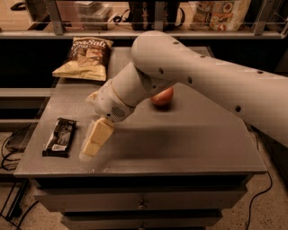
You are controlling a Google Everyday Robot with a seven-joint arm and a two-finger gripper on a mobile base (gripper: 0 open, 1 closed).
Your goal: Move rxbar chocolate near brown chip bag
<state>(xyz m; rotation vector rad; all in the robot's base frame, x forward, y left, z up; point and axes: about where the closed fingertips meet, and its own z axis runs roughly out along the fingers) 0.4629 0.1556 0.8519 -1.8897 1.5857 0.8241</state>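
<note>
The rxbar chocolate (60, 137), a flat black bar with a white label patch, lies on the grey table (189, 139) near its front left edge. The brown chip bag (85, 58) lies at the table's back left, dark "Sea Salt" top and tan lower part. My gripper (95, 143) hangs from the large white arm just right of the bar, a little above the table, its pale fingers pointing down and left. Nothing shows in it.
A red apple (163, 97) sits mid-table, partly hidden behind the arm. A white-and-red printed bag (219, 13) stands on the shelf behind the table at the back right. Drawers lie below the table's front edge; cables trail on the floor.
</note>
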